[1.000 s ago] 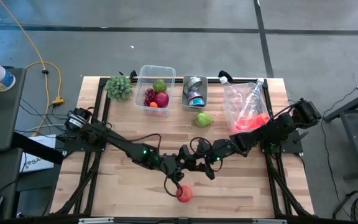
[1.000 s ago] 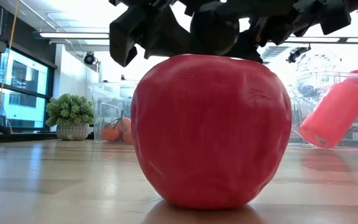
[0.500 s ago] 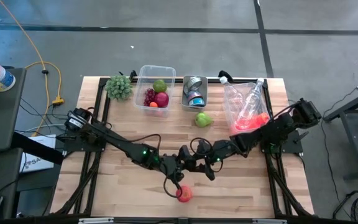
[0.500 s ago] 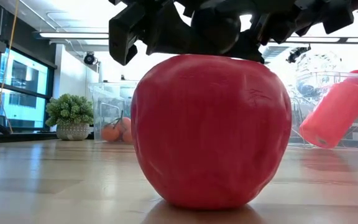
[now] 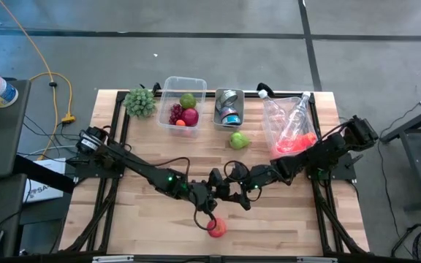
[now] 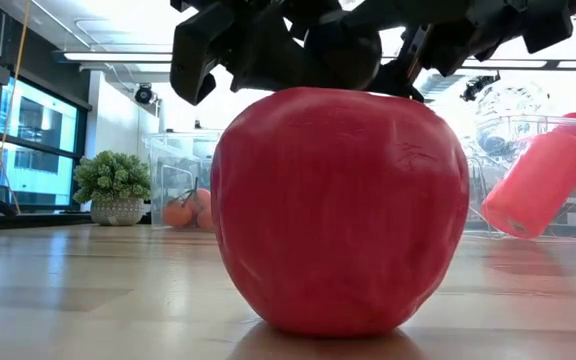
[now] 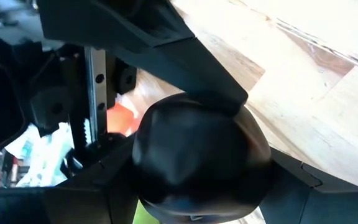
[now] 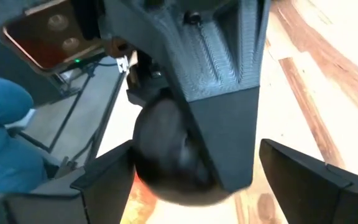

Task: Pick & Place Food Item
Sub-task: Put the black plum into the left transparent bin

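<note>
High view: a red apple sits on the wooden table near its front edge, about midway across. The left gripper hangs just behind and above it, the arm reaching in from the left side. The right gripper meets it from the right, the two arms nearly touching at mid-table. Whether either pair of fingers is spread or closed cannot be told here. At the back stands a clear tub with a green fruit, a red fruit, grapes and something orange; beside it a small bin with tins, whose labels are too small to read. A green pear lies on the boards in front of the bin. A clear tub with a red bottle lies to the right, a small green plant at the back left corner.

Low view: the apple fills the middle, resting on the boards. Dark gripper parts hang just above its top; contact cannot be told.

Left wrist view: a dark round thing between the fingers fills the middle; a broad area of table shows at upper right. No writing can be read.

Right wrist view: a dark printed housing fills the middle, with table boards beside it.
</note>
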You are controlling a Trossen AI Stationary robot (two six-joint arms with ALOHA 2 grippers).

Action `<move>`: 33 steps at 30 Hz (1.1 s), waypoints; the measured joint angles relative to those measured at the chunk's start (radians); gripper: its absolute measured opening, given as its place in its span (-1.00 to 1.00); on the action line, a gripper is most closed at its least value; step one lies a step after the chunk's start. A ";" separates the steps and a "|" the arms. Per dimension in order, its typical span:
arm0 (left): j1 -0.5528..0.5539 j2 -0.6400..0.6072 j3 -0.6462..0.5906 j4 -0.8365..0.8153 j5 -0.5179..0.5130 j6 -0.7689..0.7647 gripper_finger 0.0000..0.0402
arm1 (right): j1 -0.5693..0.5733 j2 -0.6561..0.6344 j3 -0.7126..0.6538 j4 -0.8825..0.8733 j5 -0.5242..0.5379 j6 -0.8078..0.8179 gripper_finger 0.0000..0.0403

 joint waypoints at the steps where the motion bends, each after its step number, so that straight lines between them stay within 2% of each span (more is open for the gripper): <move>1: 0.000 0.000 0.000 -0.006 0.000 -0.013 0.21 | 0.000 0.000 0.000 -0.010 0.002 0.000 0.62; 10: 0.000 0.000 0.000 -0.062 -0.006 -0.120 0.21 | 0.018 -0.074 0.000 -0.189 0.103 0.039 0.64; 16: -0.003 -0.001 0.001 -0.136 -0.040 -0.456 0.19 | 0.066 -0.168 0.000 -0.363 0.294 0.106 0.65; 19: -0.002 -0.021 0.001 -0.225 -0.110 -0.566 0.18 | 0.113 -0.207 -0.003 -0.446 0.370 0.114 0.65; 21: -0.001 -0.051 0.001 -0.299 -0.177 -0.645 0.18 | 0.134 -0.210 0.000 -0.432 0.419 0.112 0.65; 24: -0.001 -0.104 0.001 -0.397 -0.219 -0.824 0.18 | 0.168 -0.212 -0.002 -0.446 0.499 0.104 0.65; 28: -0.001 -0.167 0.001 -0.493 -0.244 -0.973 0.17 | 0.190 -0.207 -0.001 -0.454 0.535 0.090 0.65; 33: 0.007 -0.246 0.002 -0.670 -0.376 -1.109 0.17 | 0.208 -0.206 -0.001 -0.470 0.570 0.080 0.65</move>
